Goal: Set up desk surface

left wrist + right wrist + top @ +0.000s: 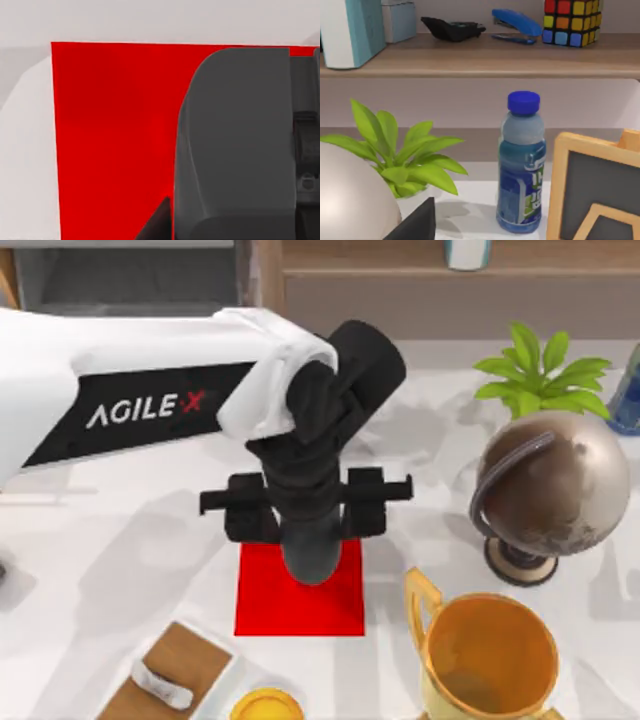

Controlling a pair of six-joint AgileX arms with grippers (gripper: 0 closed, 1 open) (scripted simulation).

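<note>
While your left end effector (312, 562) hangs over the red mat (262, 600) on the white worktop (120, 530) — grip state I cannot tell — the globe (552, 485) stands right.

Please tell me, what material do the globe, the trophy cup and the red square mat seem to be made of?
The globe looks like polished metal or glossy plastic: brownish-silver, with bright reflections. The trophy cup appears to be gold-coloured metal, smooth, with a soft sheen inside its bowl. The red square mat under the left gripper looks flat, thin and matte, perhaps paper, felt or rubber; no texture shows.
</note>
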